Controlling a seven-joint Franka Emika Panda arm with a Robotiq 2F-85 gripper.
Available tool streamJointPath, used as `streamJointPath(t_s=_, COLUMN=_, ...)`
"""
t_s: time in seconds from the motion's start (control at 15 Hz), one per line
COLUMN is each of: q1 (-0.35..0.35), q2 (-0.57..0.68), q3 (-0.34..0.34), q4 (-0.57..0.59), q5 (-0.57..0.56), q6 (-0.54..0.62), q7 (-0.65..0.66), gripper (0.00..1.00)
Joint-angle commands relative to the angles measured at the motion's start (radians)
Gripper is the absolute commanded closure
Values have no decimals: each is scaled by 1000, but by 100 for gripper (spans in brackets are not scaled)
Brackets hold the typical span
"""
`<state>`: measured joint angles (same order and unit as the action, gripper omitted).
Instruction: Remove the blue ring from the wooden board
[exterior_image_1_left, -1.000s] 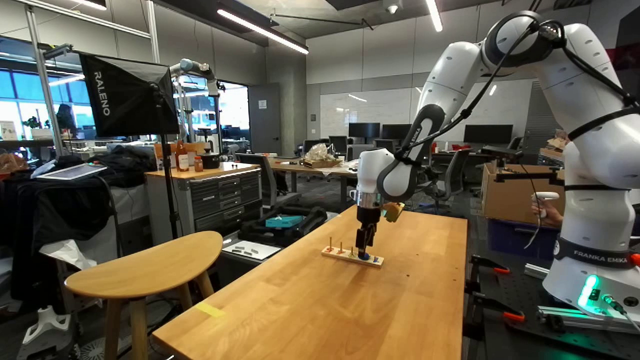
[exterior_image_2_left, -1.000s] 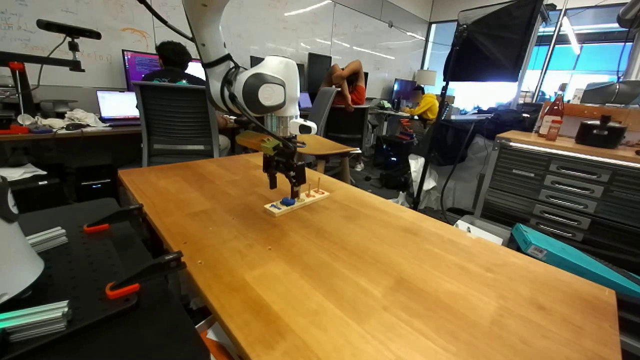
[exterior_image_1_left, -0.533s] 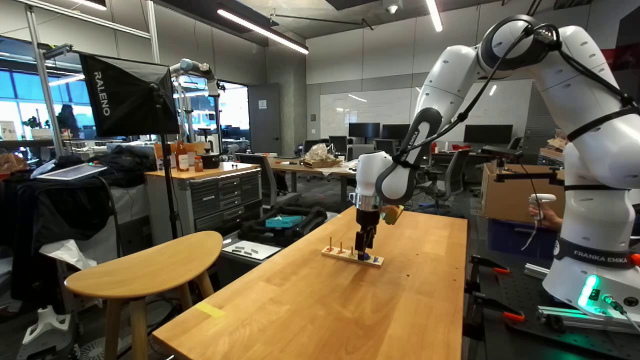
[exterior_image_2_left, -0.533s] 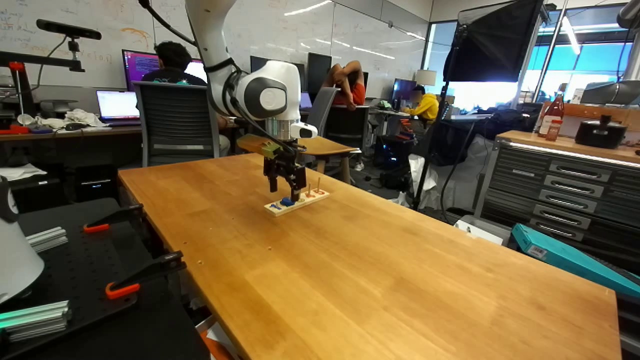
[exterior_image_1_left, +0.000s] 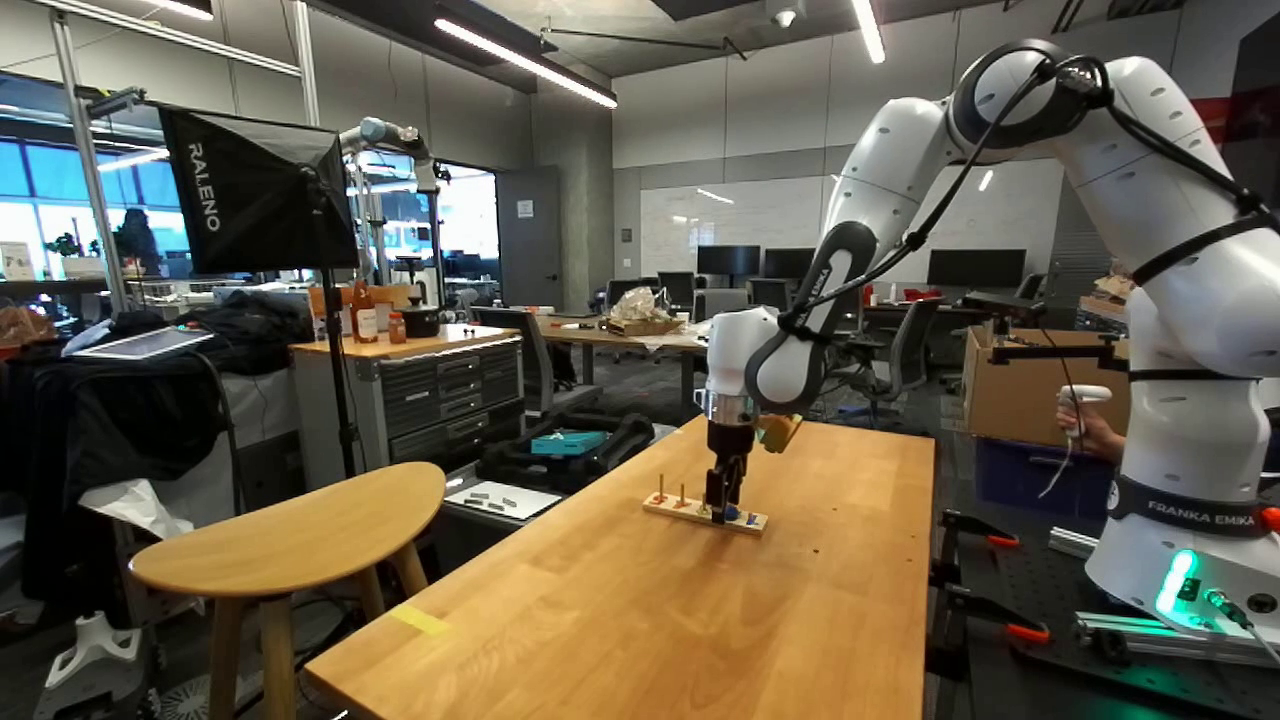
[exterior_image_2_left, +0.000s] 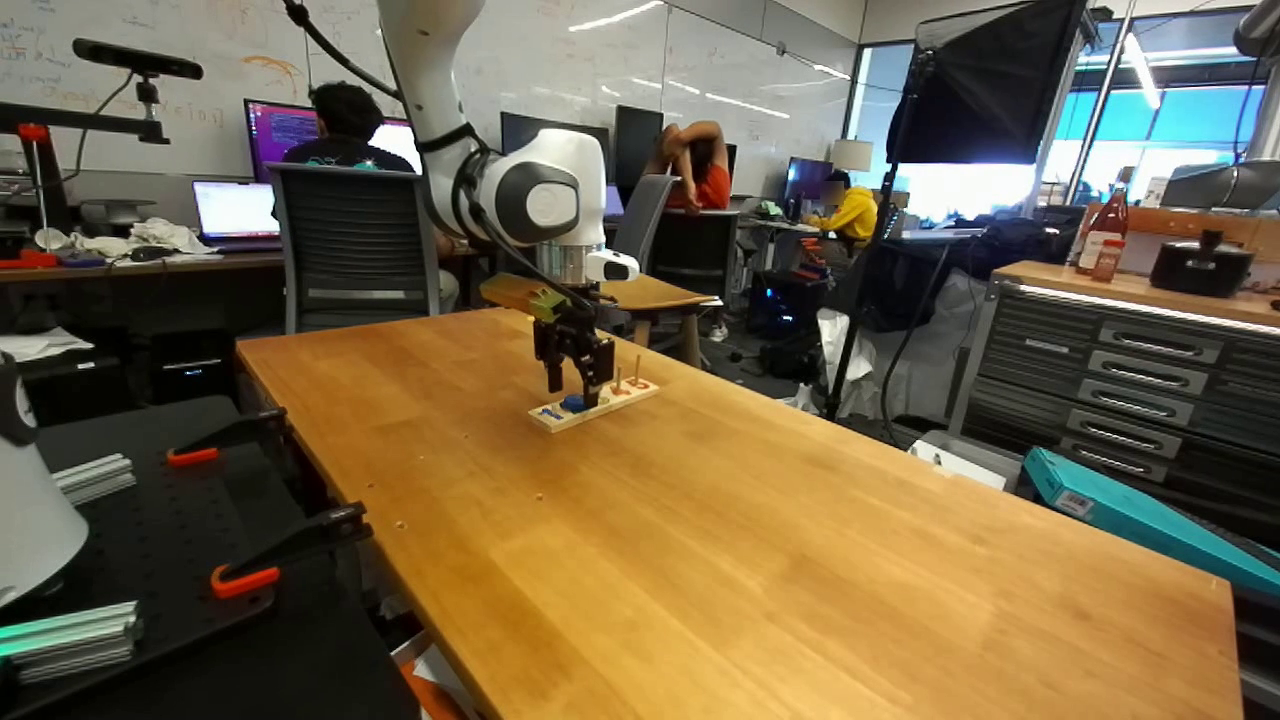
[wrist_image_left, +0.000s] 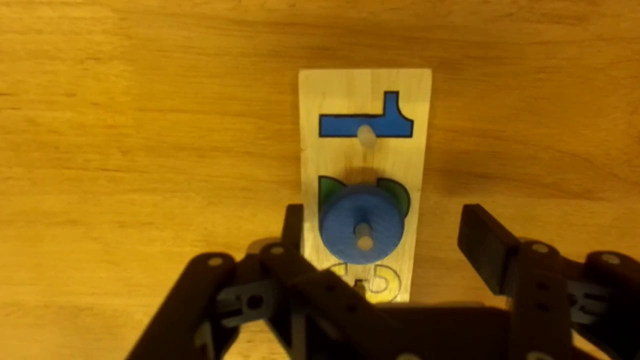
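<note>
Claw (wrist_image_left: 381, 230) dropped a touch since the earlier frame; jaws wide apart, nothing held. Blue ring (wrist_image_left: 344, 225) shows between them (off-centre in wrist view), around its peg (wrist_image_left: 364, 243) on the wooden board (wrist_image_left: 332, 157). Best: centre, pinch its rim, lift straight up.

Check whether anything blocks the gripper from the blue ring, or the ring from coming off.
Nothing visible stands between the open gripper and the blue ring. The peg through its hole likely blocks sideways removal.
</note>
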<state>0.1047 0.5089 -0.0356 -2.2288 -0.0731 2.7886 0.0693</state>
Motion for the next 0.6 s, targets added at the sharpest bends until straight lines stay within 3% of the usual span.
streamJointPath(t_s=0.0, q1=3, q2=28, q3=-1, q4=45, q5=-3, q6=-15, q7=10, gripper=52)
streamJointPath(t_s=0.27, q1=0, q2=29, q3=-3, q4=57, q5=-3, q6=-25, q7=10, gripper=80)
streamJointPath(t_s=0.53, q1=-8, q2=14, q3=5, q4=68, q5=8, q6=-67, q7=8, gripper=82)
